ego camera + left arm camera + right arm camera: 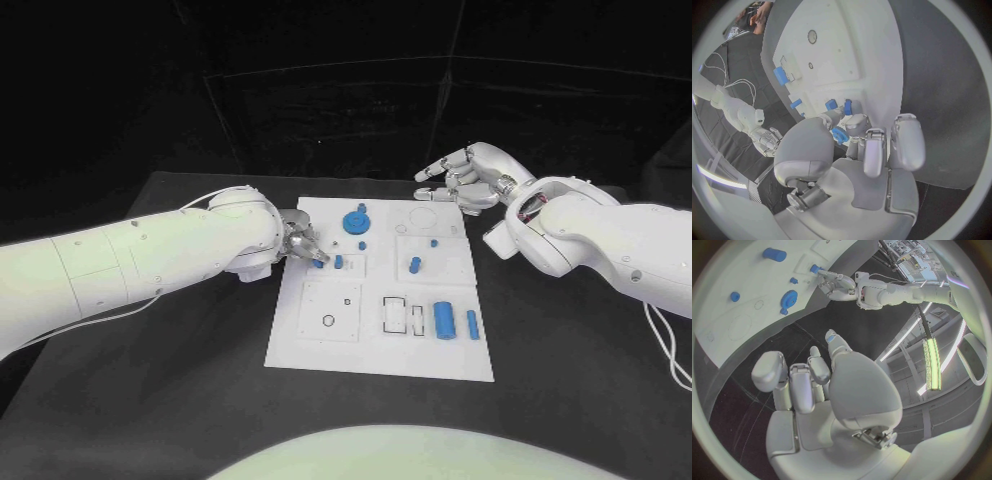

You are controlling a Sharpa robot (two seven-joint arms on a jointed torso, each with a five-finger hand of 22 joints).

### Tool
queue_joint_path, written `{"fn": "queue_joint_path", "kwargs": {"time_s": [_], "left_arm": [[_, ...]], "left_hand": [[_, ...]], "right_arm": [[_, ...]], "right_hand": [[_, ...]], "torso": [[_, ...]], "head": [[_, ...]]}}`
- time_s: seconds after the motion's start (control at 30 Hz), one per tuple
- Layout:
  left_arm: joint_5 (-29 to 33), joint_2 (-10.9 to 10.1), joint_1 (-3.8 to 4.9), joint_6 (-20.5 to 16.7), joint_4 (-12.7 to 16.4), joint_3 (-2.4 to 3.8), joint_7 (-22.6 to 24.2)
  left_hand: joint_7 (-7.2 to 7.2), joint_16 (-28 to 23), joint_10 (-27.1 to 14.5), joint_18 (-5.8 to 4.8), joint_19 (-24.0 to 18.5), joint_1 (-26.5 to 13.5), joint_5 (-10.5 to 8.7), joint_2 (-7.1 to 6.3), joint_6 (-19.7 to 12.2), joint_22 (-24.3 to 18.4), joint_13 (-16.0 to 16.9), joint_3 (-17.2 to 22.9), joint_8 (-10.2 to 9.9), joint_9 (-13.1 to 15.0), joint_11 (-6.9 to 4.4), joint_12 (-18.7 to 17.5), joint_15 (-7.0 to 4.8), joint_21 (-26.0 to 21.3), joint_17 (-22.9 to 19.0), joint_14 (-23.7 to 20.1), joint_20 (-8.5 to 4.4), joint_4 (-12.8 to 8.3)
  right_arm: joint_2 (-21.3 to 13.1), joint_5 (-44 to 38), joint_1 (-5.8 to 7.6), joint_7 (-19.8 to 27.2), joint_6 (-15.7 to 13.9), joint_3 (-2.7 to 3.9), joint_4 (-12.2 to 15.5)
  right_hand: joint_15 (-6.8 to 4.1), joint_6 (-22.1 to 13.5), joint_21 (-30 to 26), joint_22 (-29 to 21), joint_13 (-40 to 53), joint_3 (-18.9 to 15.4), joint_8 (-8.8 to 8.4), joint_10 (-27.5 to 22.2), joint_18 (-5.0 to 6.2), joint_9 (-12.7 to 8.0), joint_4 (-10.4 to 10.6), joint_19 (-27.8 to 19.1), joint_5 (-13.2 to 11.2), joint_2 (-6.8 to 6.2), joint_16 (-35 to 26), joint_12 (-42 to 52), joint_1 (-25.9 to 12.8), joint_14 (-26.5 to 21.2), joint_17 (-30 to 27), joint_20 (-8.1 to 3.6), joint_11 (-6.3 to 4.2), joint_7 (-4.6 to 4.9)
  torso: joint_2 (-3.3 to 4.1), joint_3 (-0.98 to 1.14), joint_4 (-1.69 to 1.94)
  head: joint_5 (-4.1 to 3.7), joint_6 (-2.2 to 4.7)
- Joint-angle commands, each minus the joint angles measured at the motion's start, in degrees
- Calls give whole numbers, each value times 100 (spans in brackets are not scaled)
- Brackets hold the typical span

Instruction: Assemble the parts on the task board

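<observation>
The white task board (378, 350) lies mid-table. My left hand (300, 246) hovers over its left edge, thumb and a finger pinching a small blue part (839, 135) just above the board; that part (319, 264) sits beside an upright blue peg (339, 262). A round blue knob (356, 219), a blue peg (414, 265), a blue cylinder (446, 320) and a thin blue pin (472, 323) rest on the board. My right hand (464, 172) hangs off the board's far right corner, fingers apart, holding nothing. The right wrist view shows the right hand (811, 385) and the knob (789, 298).
Black table (173, 400) surrounds the board on all sides. White inset plates with holes and slots (332, 312) cover the board's near left. My left arm (130, 260) lies across the table's left side, my right arm (606, 245) across the right.
</observation>
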Motion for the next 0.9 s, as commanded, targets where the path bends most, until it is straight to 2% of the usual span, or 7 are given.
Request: {"fn": "queue_joint_path", "kwargs": {"time_s": [0.03,0.3,0.9], "left_arm": [[29,7,-12,114,-11,-10,-83],[29,8,-11,2,-36,-10,-85],[29,5,-11,-84,30,-8,-66]], "left_hand": [[14,36,39,-7,46,-176,3,-35,34,1,12,-159,35,-5,-13,26,-34,11,1510,605,-28,95],[0,36,57,-9,55,-410,7,-72,73,21,42,-528,69,-16,-23,59,-43,18,1510,605,-33,313],[-21,36,78,-14,66,-456,7,-61,91,48,76,-766,103,-21,-41,92,-58,34,1510,605,-46,434]], "right_arm": [[7,13,10,44,37,3,5],[10,13,10,45,43,3,-6],[39,13,9,57,53,3,-41]], "right_hand": [[-37,-43,-21,-4,-6,-36,27,-35,72,-7,2,-25,-14,22,-30,-4,-53,307,188,1,-3,0],[-37,-43,-23,-7,5,-43,28,-27,72,-7,11,-25,-15,24,-21,7,-65,310,202,1,-3,0],[-37,-45,-26,-12,-2,-54,28,-30,73,-8,23,-26,-16,26,-23,3,-82,311,201,1,-2,0]], "torso": [[-1,0,4],[1,-2,0],[-1,-3,-1]], "head": [[2,-2],[2,-6],[-3,-16]]}}
